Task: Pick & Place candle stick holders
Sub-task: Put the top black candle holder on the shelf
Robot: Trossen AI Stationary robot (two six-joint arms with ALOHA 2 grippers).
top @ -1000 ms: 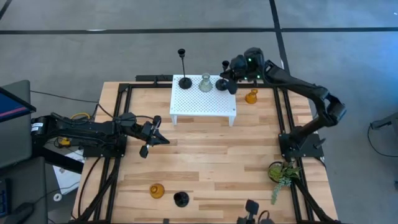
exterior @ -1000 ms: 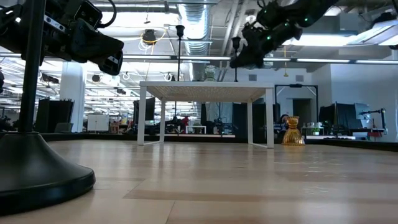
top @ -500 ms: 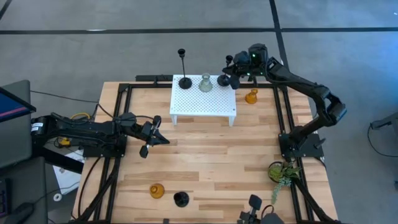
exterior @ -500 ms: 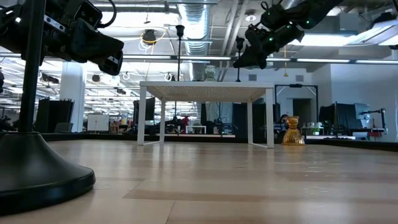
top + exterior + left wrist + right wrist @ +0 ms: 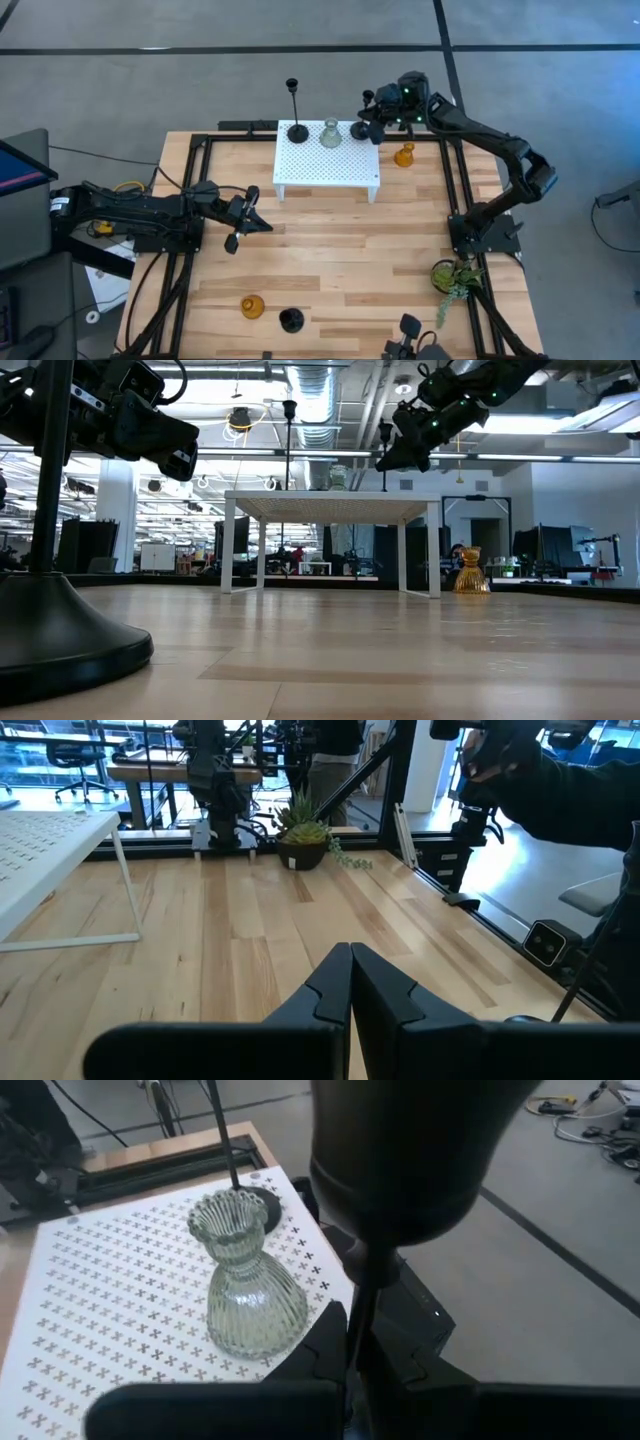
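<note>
A white perforated stand (image 5: pixel 328 165) is at the table's far middle. On it stand a tall black thin-stemmed holder (image 5: pixel 296 130) and a clear glass holder (image 5: pixel 330 133), which also shows in the right wrist view (image 5: pixel 245 1285). My right gripper (image 5: pixel 375 128) is shut on a shorter black thin-stemmed holder (image 5: pixel 361 130) at the stand's far right corner. One amber holder (image 5: pixel 404 155) stands on the table right of the stand. Another amber holder (image 5: pixel 252 307) and a tall black thin-stemmed holder (image 5: pixel 291 320) stand near the front edge. My left gripper (image 5: pixel 265 226) is shut and empty above the table's left side. My right gripper pinches the black holder's thin stem (image 5: pixel 358 1295) between its two fingers, below the cup (image 5: pixel 400 1160). The fingers come about level from the table's right and lie across the stem. The holder is upright, its base (image 5: pixel 359 132) at the stand's top; whether it touches, I cannot tell.
A green plant sprig (image 5: pixel 455 277) sits at the table's right near corner. Black frame rails (image 5: pixel 190 200) run along the table's sides. A dark stand (image 5: pixel 50 630) is close to the low camera. Bare wood (image 5: pixel 340 250) lies between the white stand and the front edge.
My right gripper has gone a little toward the table's far right with the black holder, still upright, then kept still for the last half second.
</note>
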